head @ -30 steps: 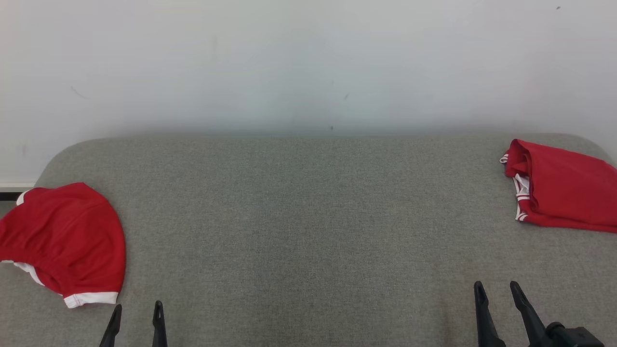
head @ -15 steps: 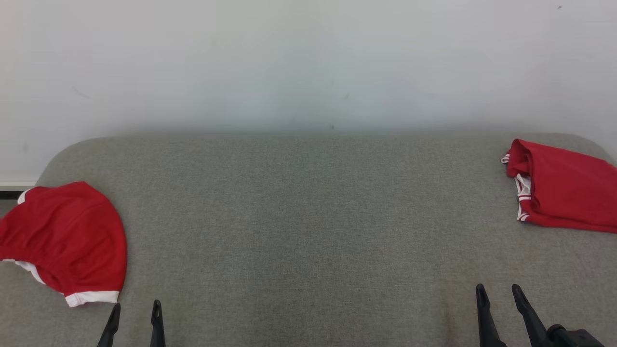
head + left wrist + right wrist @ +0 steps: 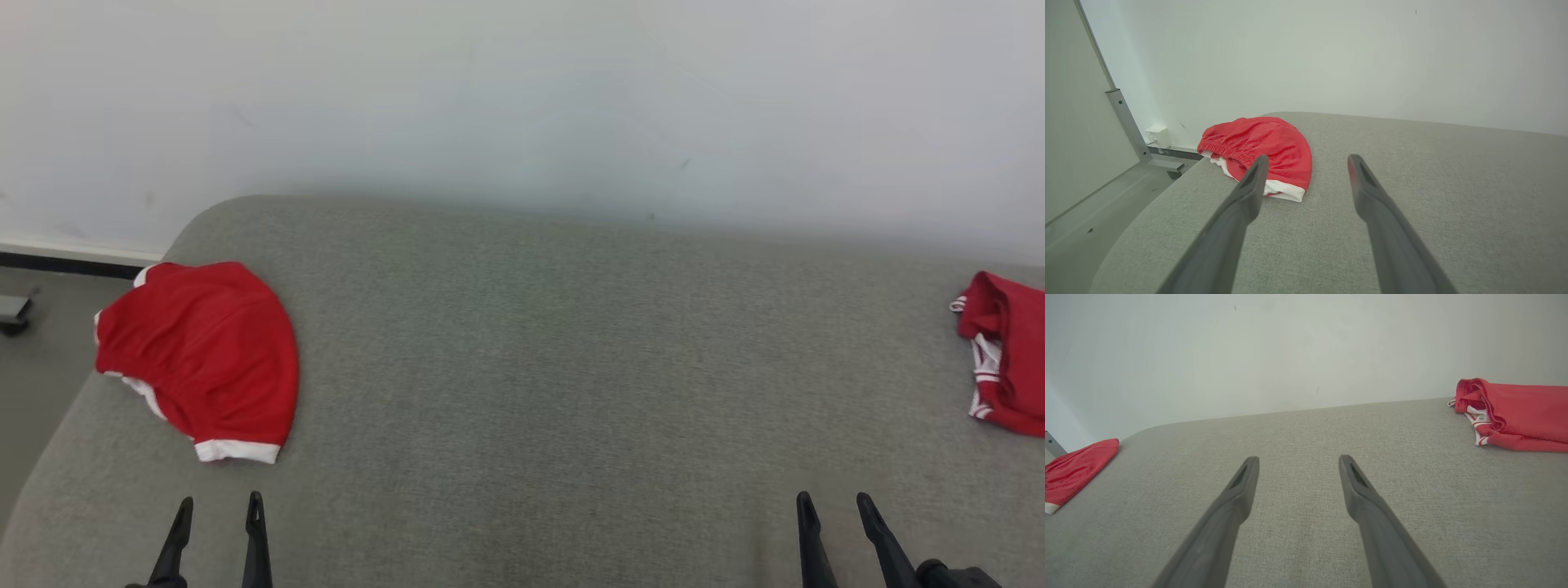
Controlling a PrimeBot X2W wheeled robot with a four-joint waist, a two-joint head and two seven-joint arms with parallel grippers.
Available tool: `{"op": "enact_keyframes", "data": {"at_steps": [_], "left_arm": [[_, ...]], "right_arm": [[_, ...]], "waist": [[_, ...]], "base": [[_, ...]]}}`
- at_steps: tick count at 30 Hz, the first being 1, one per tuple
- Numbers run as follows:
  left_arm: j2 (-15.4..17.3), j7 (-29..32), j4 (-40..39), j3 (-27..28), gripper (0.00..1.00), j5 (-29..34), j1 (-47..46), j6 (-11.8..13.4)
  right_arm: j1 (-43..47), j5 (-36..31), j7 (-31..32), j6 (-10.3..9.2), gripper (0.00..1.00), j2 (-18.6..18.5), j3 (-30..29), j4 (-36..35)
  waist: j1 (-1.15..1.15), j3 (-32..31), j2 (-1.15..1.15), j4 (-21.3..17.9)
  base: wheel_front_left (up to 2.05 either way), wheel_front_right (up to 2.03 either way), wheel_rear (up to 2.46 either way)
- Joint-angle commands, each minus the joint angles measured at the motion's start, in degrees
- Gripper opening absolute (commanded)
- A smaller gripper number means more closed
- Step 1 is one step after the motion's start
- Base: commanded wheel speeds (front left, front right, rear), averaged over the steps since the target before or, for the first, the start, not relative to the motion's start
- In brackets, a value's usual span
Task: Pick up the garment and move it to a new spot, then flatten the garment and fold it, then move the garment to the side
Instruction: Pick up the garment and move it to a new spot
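A crumpled red garment (image 3: 204,359) with white trim lies on the left end of the grey padded table (image 3: 539,367); in the left wrist view this garment (image 3: 1261,145) sits just beyond my left fingertips. A folded red garment (image 3: 1008,363) rests at the far right edge, and the right wrist view shows that folded garment (image 3: 1515,412) at upper right. My left gripper (image 3: 216,506) hovers open and empty near the front edge, below the crumpled garment. Over the front right, my right gripper (image 3: 833,505) also stands open and empty.
A white wall (image 3: 522,98) runs behind the table. Off the table's left end lie the floor and a metal frame foot (image 3: 1163,163), with a tall grey post (image 3: 1124,122) and a wall socket (image 3: 1157,135). The table's corners are rounded.
The head camera has turned left, so the whole picture shifted right: the left garment now sits further in, the right one is partly cut off. Both grippers stay open.
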Motion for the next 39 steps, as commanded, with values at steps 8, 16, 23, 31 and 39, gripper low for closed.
{"op": "enact_keyframes", "data": {"at_steps": [8, 16, 23, 31, 39], "left_arm": [[0.96, -0.19, 0.81, 0.47, 1.00, -0.43, -1.11, 0.46], [1.41, -0.19, 0.97, 1.20, 1.00, -0.94, -1.48, 0.93], [1.01, -0.19, -1.58, 3.11, 1.00, -1.69, 0.11, 2.46], [1.11, -0.19, -2.50, 4.26, 1.00, -2.13, 1.06, 2.90], [2.05, 0.45, -0.71, 2.83, 1.00, -2.46, -4.00, 1.52]], "right_arm": [[-0.45, 0.29, -0.56, 0.02, 1.00, 0.46, 0.54, 0.85], [-1.30, -0.12, -0.54, 0.02, 1.00, 0.58, 1.13, 1.25], [-3.73, -0.51, 0.29, 0.02, 1.00, 0.01, 3.41, 1.65], [-5.21, 0.18, 0.08, 0.02, 1.00, -0.36, 4.89, 3.02], [-4.04, 0.00, -0.58, 0.02, 1.00, -0.69, 2.24, 2.69]], "waist": [[-0.01, 0.95, -0.01, 12.61], [-0.01, 1.52, -0.01, 19.75], [-0.01, 3.10, -0.01, 20.99], [-0.01, 3.16, -0.01, 21.06], [-0.01, 3.20, -0.01, 20.37]], "base": [[0.00, 0.00, 0.00], [0.00, 0.00, 0.00], [0.00, 0.00, 0.00], [0.00, 0.00, 0.00], [0.00, 0.00, 0.00]]}}
